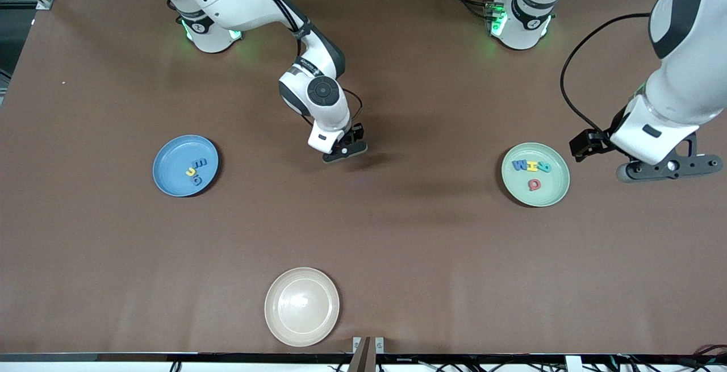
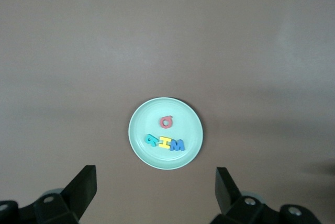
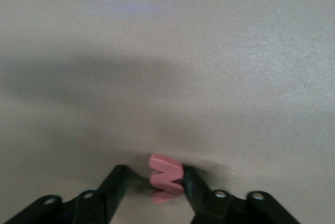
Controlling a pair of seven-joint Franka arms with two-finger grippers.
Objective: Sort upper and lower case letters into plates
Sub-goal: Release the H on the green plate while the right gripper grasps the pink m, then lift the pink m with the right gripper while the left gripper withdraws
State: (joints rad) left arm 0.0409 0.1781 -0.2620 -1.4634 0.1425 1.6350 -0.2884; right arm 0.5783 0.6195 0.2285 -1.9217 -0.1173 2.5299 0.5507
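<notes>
blue plate [image 1: 170, 179]: three letters | mint plate [image 1: 554, 190]: four | red letter [image 3: 165, 178]: between right end effector's closing fingers

A round, glossy cream-white plate [image 1: 301, 306] rests empty on the brown table [image 1: 397, 235], near the front camera's edge.

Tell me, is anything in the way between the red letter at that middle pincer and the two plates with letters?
Nothing visible is. The right pincer, closing on the red letter, is over bare table between the blue plate and the mint green plate. The stretch toward each plate lies open. The left pincer waits open beside the green plate.
</notes>
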